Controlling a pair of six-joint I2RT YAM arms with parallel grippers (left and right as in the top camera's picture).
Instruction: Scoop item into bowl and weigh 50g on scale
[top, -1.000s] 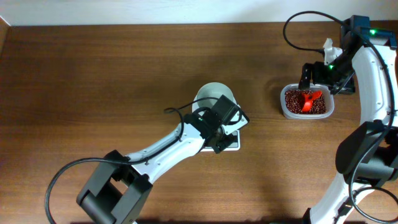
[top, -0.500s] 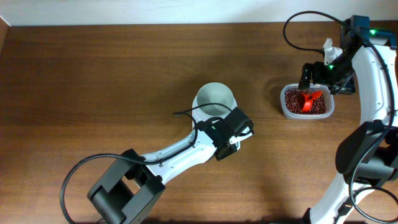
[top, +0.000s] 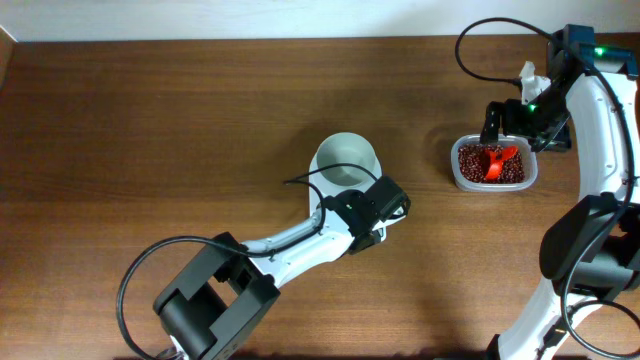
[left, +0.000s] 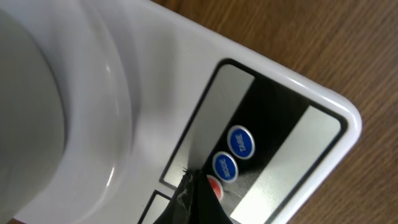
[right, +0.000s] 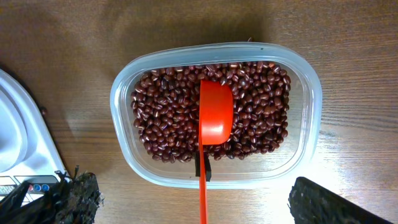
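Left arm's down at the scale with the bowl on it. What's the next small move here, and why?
Probably press the shut left end effector gently down on the red button of the scale. Its tip is right at that button, though contact is unclear, and the bowl already stands on the scale, looking empty, so the scale likely needs setting up before beans go in.

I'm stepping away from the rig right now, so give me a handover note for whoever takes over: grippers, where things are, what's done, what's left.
Left gripper: shut, tip at the red button on the scale.
Right gripper: open, empty, above the clear tub.
White bowl: on the scale, looks empty.
Red beans and red scoop: in the tub.
Done: bowl placed on scale.
Left: grasp scoop, move beans into bowl up to 50 g.
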